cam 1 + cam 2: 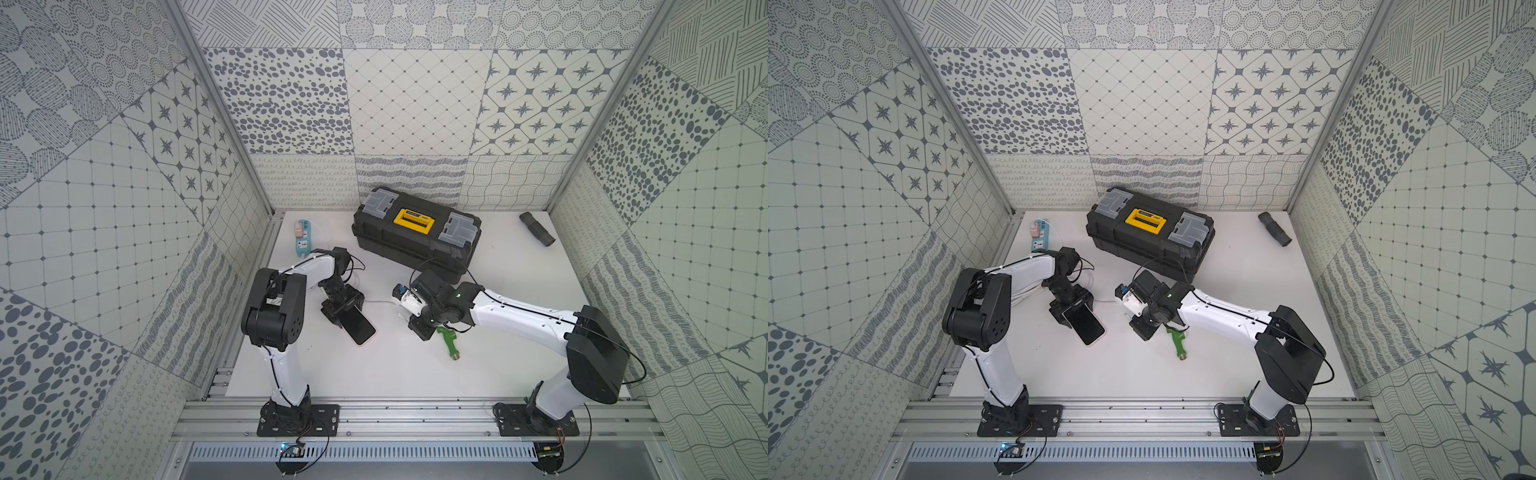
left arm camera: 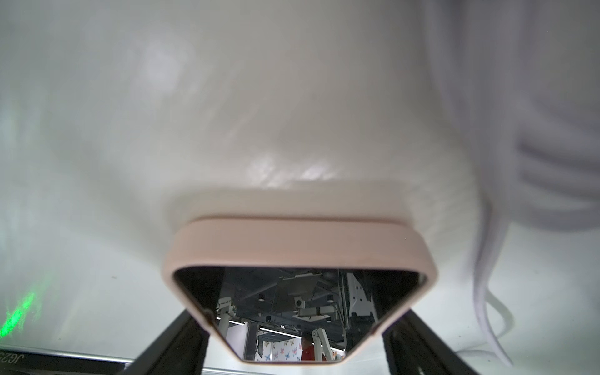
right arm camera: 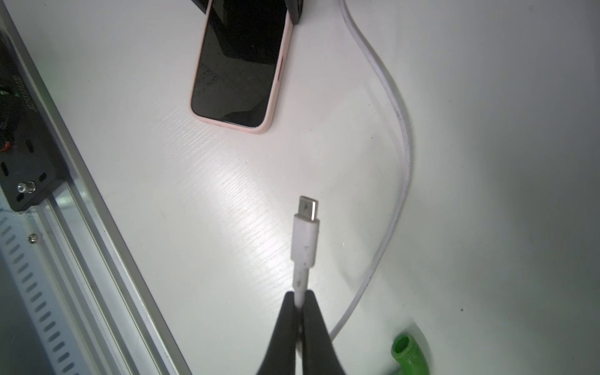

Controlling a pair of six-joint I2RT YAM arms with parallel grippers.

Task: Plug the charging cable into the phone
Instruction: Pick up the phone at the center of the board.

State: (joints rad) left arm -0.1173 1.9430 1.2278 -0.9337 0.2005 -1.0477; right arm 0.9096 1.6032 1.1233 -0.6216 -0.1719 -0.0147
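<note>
Your right gripper (image 3: 299,295) is pinched shut on the charging cable (image 3: 305,240), gripping the cord just behind the white plug. The metal tip sticks out clear ahead of the fingers. It points roughly toward the phone (image 3: 238,65) but is well apart from it.

Your left gripper (image 2: 300,311) has its jaws wide on either side of the phone's far end. You cannot tell from these views whether they actually press on it.

The phone lies screen up on the counter (image 3: 194,194), left of centre. Its near end is free and angled toward the right arm. The cable's slack lies in a loose curve on the counter between the two arms.

So the plug is picked up and the phone is being steadied. I judge that lining the tip up with the port and pushing it in are left to do. No port shows on the pink rim here.

A green plastic piece (image 3: 407,357) sits just beside the right gripper, and a black toolbox (image 1: 415,237) stands farther back.

No brand can be read on the phone or plug. The print on the toolbox's yellow handle is too small to read.
</note>
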